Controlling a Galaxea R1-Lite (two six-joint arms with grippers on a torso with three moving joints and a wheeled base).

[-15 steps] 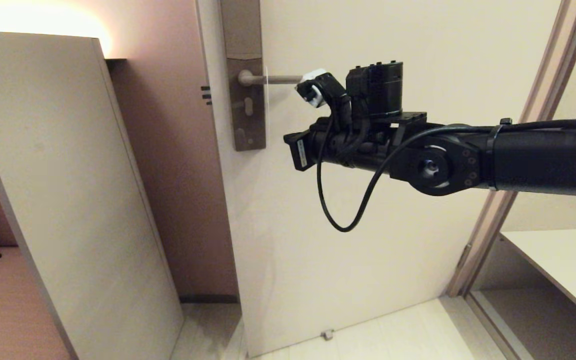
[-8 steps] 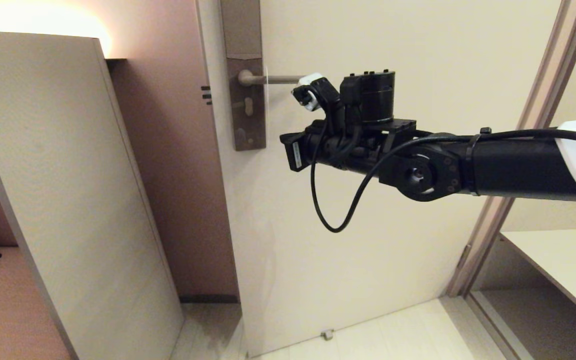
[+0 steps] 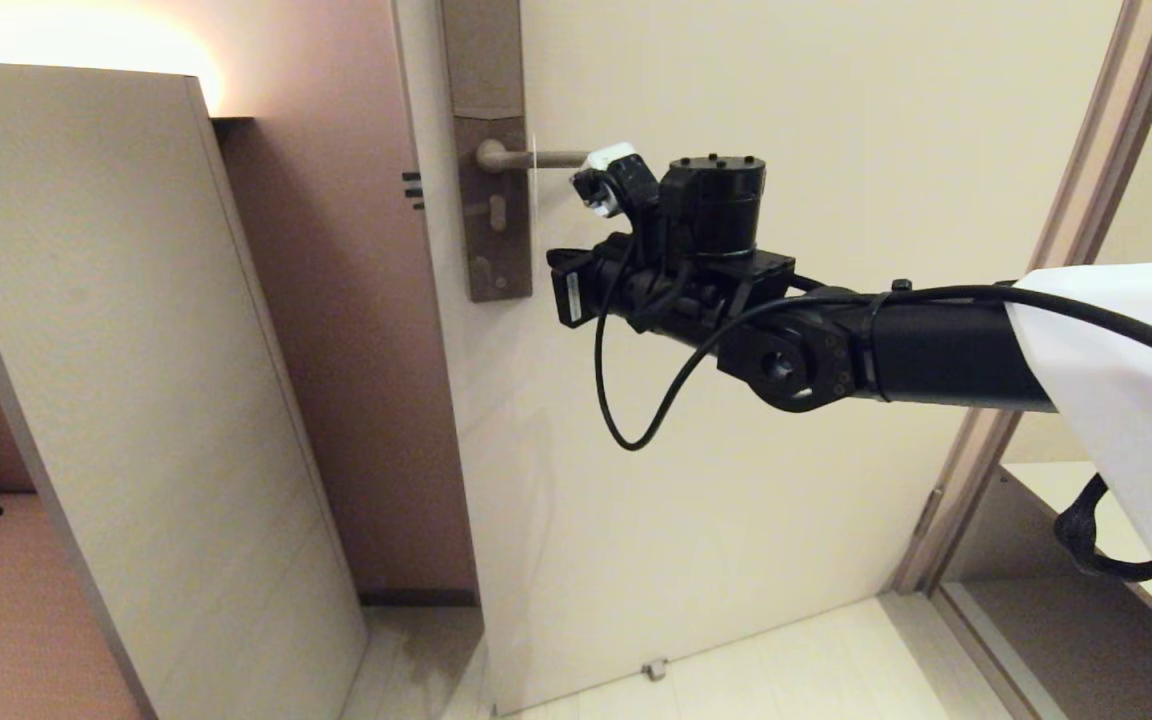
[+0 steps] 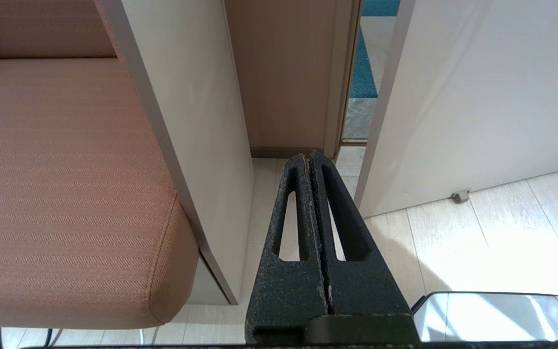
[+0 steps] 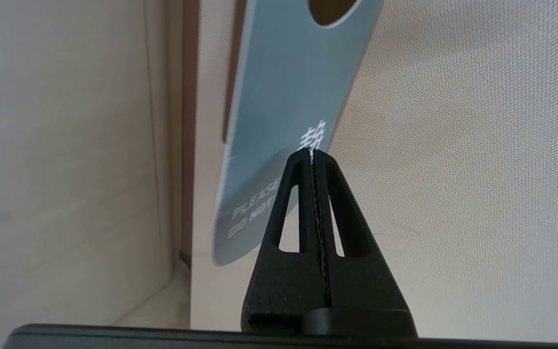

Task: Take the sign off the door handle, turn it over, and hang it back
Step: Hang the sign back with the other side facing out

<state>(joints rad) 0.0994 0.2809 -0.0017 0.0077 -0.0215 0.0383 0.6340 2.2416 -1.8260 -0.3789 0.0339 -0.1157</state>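
Observation:
The sign (image 3: 533,215) hangs edge-on from the door handle (image 3: 551,158), a slim lever on a tall backplate (image 3: 496,230). In the right wrist view the sign (image 5: 284,97) shows its teal "PLEASE DO NOT" face, with the oval hole at its top. My right gripper (image 3: 558,290) is just right of the sign, below the lever and pointing at the teal face. It (image 5: 314,152) is shut with nothing between its fingers, its tips above the sign's lower edge. Whether they touch it I cannot tell. My left gripper (image 4: 310,157) is shut and empty, well above the floor.
A tall beige panel (image 3: 136,350) stands left of the door, with an orange bench (image 4: 56,169) beside it. The door frame (image 3: 1026,330) and a low shelf (image 3: 1056,490) are at the right. A hard white shell covers part of my right arm. A cable loop (image 3: 626,420) hangs under the wrist.
My right arm has moved left along the door toward the sign and handle, its gripper still shut. The sign has stayed hanging in the same place.

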